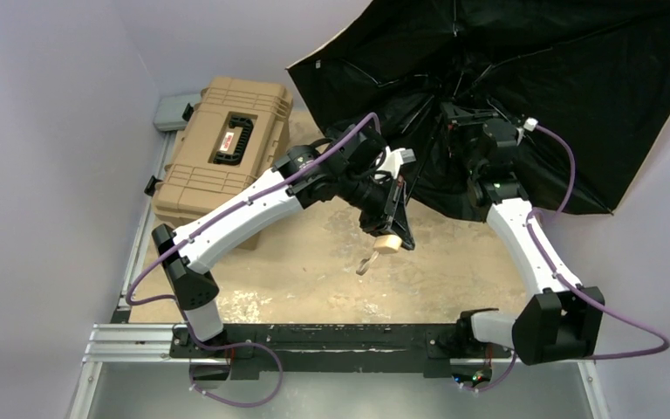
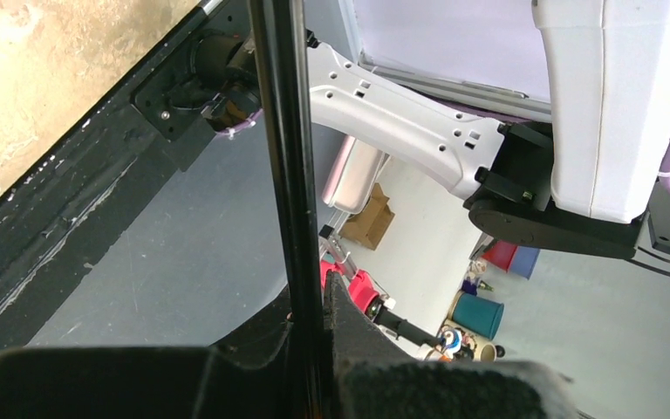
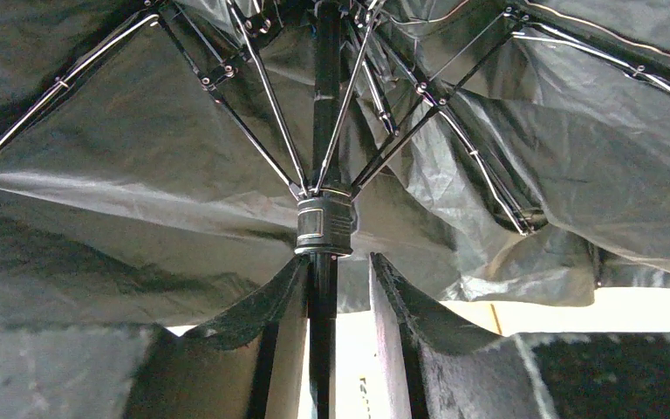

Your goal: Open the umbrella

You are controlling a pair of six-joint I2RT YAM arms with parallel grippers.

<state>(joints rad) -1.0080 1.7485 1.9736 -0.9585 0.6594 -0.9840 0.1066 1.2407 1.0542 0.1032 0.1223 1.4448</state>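
- A tan ribbed hard case [image 1: 227, 148], black grip uppermost, is set at the far left of the table [image 1: 314, 279], just behind the left arm
- The umbrella [image 1: 523, 78] is held over the table's far right, its canopy spread and its black underside turned toward the overhead camera
- Its thin black shaft [image 1: 419, 175] slants down to the round beige handle [image 1: 388, 243], from which a strap [image 1: 365, 262] hangs
- The left gripper [image 1: 397, 218] is clamped on the shaft just above the handle, and the shaft is pinched between both fingers [image 2: 349, 323]
- The right gripper [image 3: 336, 279] is narrowly parted around the shaft just beneath the runner [image 3: 324, 224]; one finger [image 3: 262, 323] is touched by the shaft, and a bright gap is left at the other
- Ribs [image 3: 253, 131] are fanned out from the runner under partly slack cloth
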